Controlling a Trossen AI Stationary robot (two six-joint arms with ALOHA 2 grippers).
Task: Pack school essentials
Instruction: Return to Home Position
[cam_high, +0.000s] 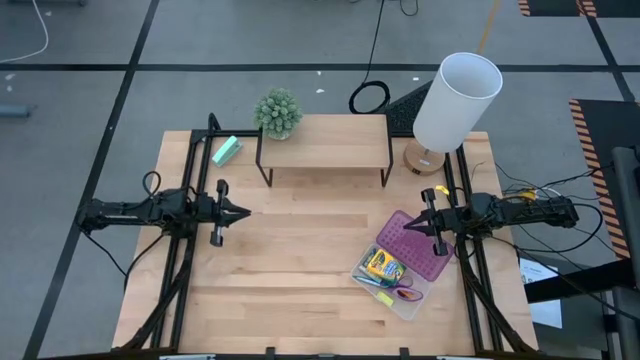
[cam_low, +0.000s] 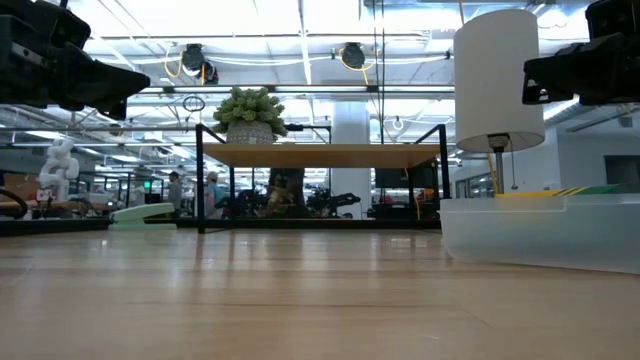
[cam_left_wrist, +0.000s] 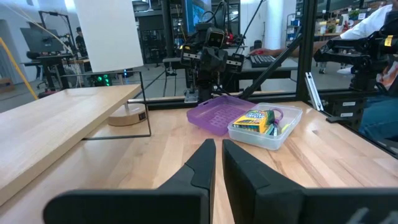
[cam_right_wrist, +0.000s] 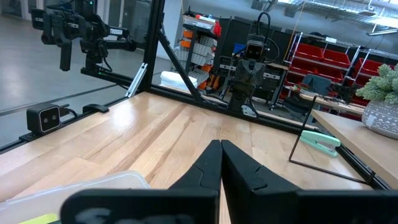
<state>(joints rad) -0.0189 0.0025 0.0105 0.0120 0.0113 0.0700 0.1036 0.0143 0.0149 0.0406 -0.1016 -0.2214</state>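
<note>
- Right hand (cam_high: 432, 222) clenched, empty, above the purple lid (cam_high: 413, 243); crayon box (cam_high: 384, 267) already packed just beyond it.
- Left hand (cam_high: 243, 212) clenched, idle, well apart across the counter (cam_high: 300, 280).

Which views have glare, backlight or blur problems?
Low view: ceiling lights backlight the scene, and the tabletop near the camera is blurred with sheen. Left wrist view: its own tool is soft, while the crayon box is readable. High view: evenly lit, soft shadows.

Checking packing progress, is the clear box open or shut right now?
Open. The purple lid lies flat on the table, touching the clear box, and the crayon box shows uncovered inside it.
</note>
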